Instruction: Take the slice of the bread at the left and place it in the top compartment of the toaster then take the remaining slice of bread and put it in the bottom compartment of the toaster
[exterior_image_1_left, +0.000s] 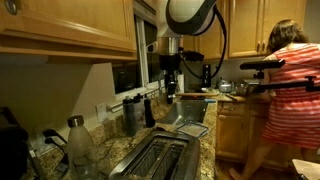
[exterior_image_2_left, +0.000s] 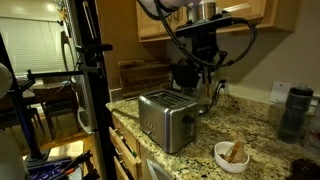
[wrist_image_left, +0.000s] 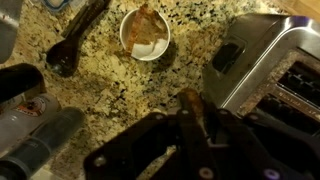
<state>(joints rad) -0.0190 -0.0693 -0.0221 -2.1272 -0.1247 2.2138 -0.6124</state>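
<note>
The brushed-steel toaster stands on the granite counter, and both exterior views show it. Its two dark slots show at the right edge of the wrist view. My gripper hangs above the counter beside the toaster, between it and the bowl. It is shut on a brown slice of bread held edge-on between the fingers. It also shows in both exterior views. A white bowl holds another slice of bread. The bowl also shows in an exterior view.
A dark spoon lies and dark bottles stand on the counter. A glass bottle and a pepper grinder stand by the wall. A person in a striped dress stands at the far counter. Cabinets hang overhead.
</note>
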